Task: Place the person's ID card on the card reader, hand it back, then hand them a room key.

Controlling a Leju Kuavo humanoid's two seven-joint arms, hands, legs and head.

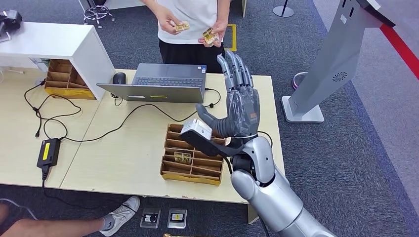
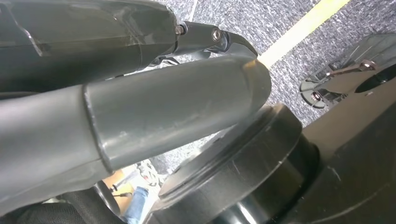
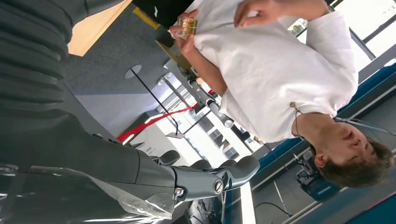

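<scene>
Right hand [image 1: 240, 106] is raised with fingers spread, holding nothing, while the person at the far side holds cards [image 1: 211, 36] in both hands, so you have probably finished or not started.

Silver right arm [image 1: 269, 190], dark grey hand [image 1: 240, 106] under clear film.

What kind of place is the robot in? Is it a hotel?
Probably a mock hotel desk in an office or lab: a wooden table with a laptop, a slotted card box, and a person across it holding cards.
</scene>
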